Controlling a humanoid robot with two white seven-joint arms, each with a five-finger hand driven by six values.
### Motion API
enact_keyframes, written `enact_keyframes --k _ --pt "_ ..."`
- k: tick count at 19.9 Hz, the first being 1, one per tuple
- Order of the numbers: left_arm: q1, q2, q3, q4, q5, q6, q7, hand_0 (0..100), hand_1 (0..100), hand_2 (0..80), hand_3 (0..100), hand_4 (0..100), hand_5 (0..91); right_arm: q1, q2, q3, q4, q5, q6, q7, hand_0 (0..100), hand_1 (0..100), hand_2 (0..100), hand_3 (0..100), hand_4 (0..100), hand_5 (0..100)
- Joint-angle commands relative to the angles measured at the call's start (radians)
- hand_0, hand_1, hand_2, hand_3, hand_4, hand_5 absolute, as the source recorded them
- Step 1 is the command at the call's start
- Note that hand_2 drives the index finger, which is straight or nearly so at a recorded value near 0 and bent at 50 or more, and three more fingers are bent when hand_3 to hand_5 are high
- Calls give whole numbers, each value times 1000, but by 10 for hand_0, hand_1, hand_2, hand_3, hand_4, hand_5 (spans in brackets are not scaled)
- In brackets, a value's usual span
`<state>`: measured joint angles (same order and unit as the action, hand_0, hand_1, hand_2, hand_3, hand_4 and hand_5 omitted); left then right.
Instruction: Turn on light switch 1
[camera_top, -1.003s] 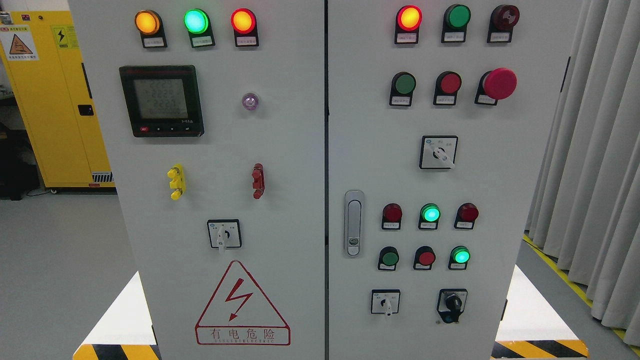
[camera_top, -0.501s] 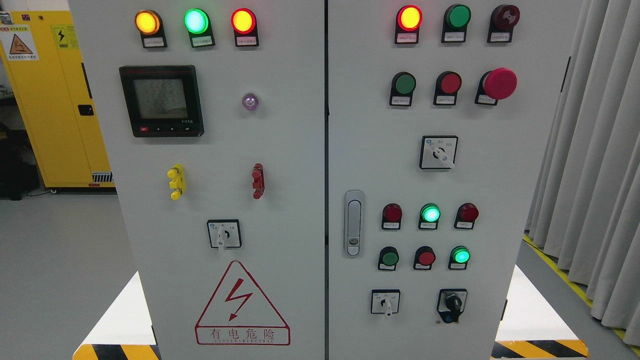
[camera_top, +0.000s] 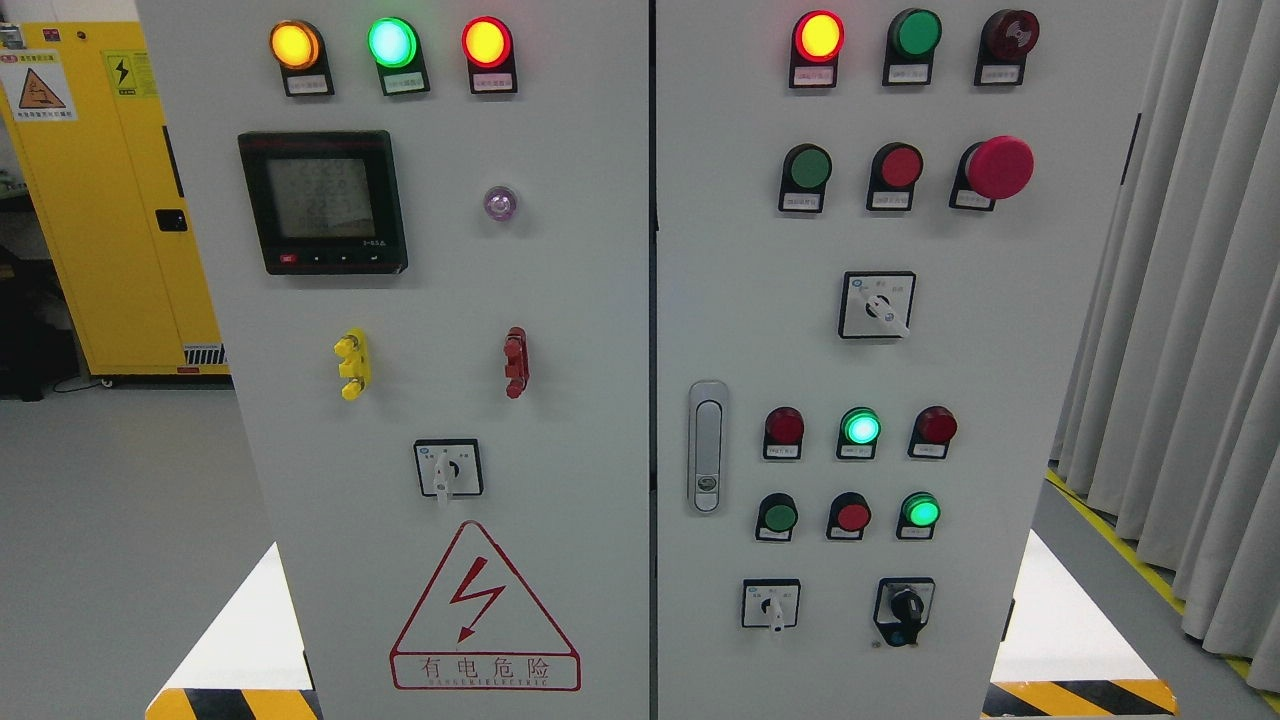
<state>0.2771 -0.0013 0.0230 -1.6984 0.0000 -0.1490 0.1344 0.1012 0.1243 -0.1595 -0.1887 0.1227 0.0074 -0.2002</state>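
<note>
No hand shows, so their fingers cannot be told; the switch (camera_top: 448, 468) on the cabinet (camera_top: 580, 300) likely needs a square, steady twist.

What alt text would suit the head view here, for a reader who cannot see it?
A grey two-door electrical cabinet fills the view, with no robot hand in sight. The left door carries three lit lamps, a digital meter and a red shock-warning triangle; the right door has push buttons, rotary switches, a red mushroom button and a door handle.
</note>
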Motion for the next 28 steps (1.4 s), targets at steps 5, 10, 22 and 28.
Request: enact_keyframes --k 5,10,22,28 --pt "-122 -19 -20 -236 20 114 43 152 618 562 814 877 808 0 0 0 0 0 0 1 0 500 40 0 0 0" --pt "-202 -39 -20 -271 20 242 68 163 638 566 816 880 841 0 0 0 0 0 0 1 0 500 40 0 0 0" --pt "-377 -98 -87 -276 -60 447 171 178 679 565 828 886 860 0 0 0 0 0 0 1 0 500 40 0 0 0" --pt "-443 -112 -87 -274 -74 536 172 187 700 564 834 890 863 0 0 0 0 0 0 1 0 500 40 0 0 0"
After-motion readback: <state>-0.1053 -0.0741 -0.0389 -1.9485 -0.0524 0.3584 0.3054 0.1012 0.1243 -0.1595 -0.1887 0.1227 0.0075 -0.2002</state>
